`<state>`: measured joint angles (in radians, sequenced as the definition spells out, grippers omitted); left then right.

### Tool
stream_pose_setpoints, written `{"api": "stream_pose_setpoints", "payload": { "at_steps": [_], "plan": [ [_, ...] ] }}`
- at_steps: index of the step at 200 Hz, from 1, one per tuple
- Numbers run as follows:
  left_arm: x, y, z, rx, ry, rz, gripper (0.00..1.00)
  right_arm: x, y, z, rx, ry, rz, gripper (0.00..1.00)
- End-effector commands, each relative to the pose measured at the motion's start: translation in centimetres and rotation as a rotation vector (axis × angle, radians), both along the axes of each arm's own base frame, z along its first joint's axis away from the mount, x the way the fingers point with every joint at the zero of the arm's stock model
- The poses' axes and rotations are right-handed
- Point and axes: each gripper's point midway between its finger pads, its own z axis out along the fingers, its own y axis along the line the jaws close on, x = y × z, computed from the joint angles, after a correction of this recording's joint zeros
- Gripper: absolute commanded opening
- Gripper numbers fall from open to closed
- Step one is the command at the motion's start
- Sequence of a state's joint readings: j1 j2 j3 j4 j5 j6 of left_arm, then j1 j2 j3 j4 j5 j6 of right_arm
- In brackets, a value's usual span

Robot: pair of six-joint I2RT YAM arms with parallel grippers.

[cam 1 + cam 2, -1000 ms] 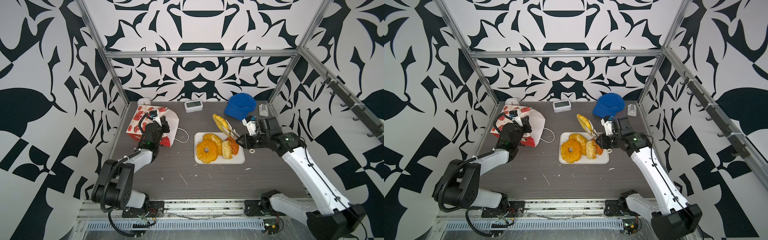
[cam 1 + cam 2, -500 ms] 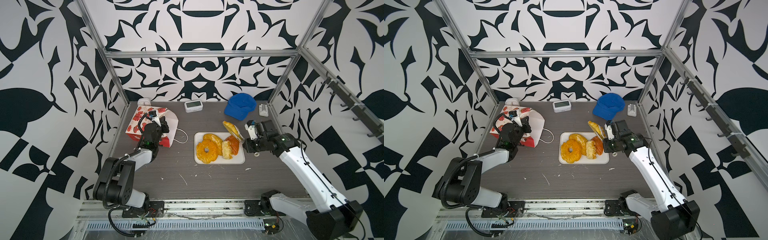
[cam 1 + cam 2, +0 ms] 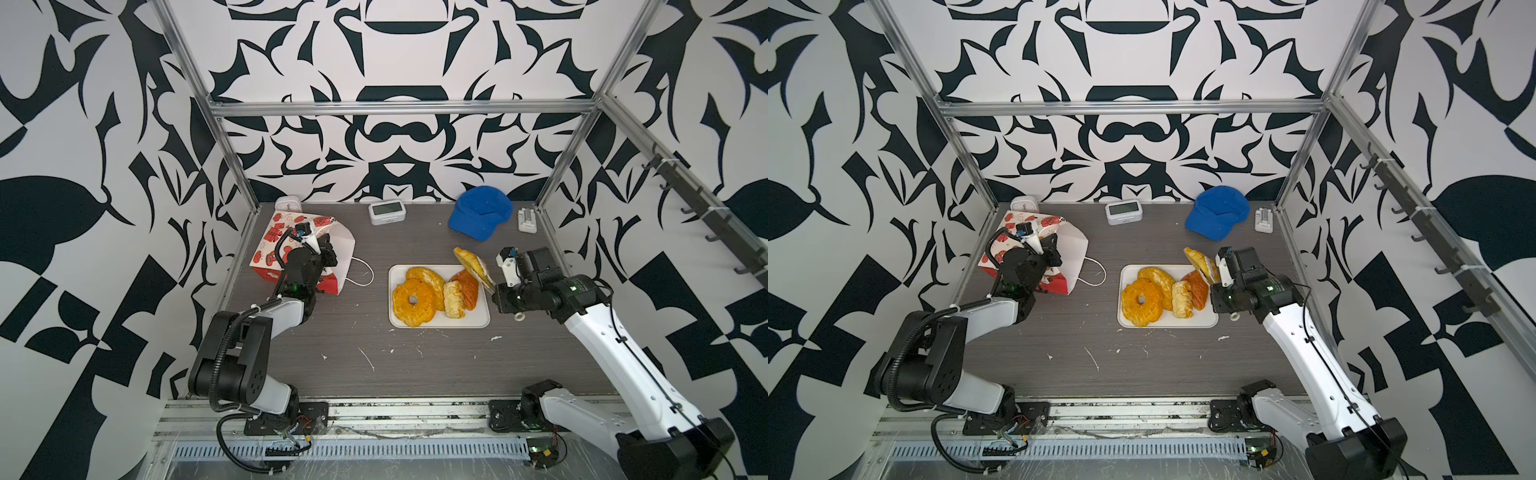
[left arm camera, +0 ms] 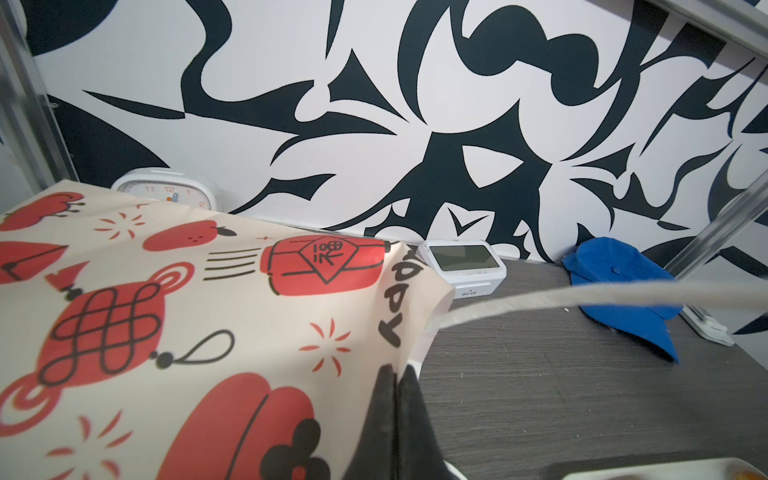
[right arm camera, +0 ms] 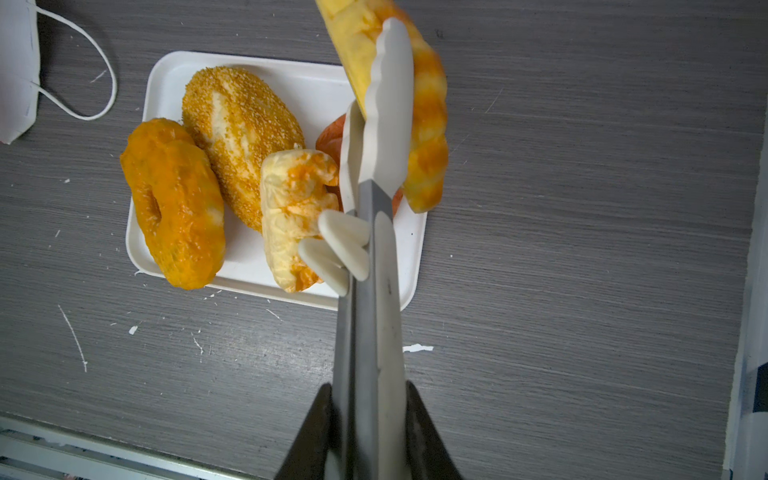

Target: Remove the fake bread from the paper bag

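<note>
The red and white paper bag (image 3: 269, 249) lies on its side at the back left, its white mouth facing the tray. My left gripper (image 4: 395, 370) is shut on the bag's rim (image 3: 328, 253). My right gripper (image 5: 368, 390) is shut on grey tongs (image 5: 374, 291). The tongs pinch a yellow croissant (image 3: 467, 259) of fake bread above the far right corner of the white tray (image 3: 478, 321). On the tray lie a ring (image 3: 413, 301), an oval loaf (image 3: 424, 276), a second croissant (image 3: 454, 299) and an orange wedge (image 3: 469, 284). The bag's inside is hidden.
A blue cap (image 3: 480, 212), a digital clock (image 3: 386, 212), a white alarm clock (image 3: 287, 204) and a small white block (image 3: 527, 220) line the back wall. A small white ring (image 3: 518, 317) lies under my right arm. White crumbs dot the table's front.
My right gripper has carried the tongs and croissant to the right and a little lower, to the tray's far right corner. The left gripper and the bag have stayed put.
</note>
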<state>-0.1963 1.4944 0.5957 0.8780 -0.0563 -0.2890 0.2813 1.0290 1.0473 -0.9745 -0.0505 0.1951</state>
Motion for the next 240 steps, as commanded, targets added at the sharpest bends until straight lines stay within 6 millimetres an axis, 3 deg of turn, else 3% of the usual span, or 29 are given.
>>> {"api": "stream_pose_setpoints", "payload": {
  "at_steps": [1, 164, 240],
  "plan": [
    [-0.2, 0.1, 0.2, -0.028, -0.017, -0.004, 0.00, 0.4, 0.6, 1.2, 0.045, -0.036, -0.018, 0.00],
    [-0.1, -0.4, -0.1, -0.025, -0.016, -0.028, 0.00, -2.4, 4.2, -2.4, 0.002, 0.102, 0.073, 0.01],
    [0.0, -0.4, 0.0, -0.023, -0.019, -0.032, 0.00, -3.5, 5.7, -2.5, 0.111, 0.128, 0.088, 0.12]
  ]
}}
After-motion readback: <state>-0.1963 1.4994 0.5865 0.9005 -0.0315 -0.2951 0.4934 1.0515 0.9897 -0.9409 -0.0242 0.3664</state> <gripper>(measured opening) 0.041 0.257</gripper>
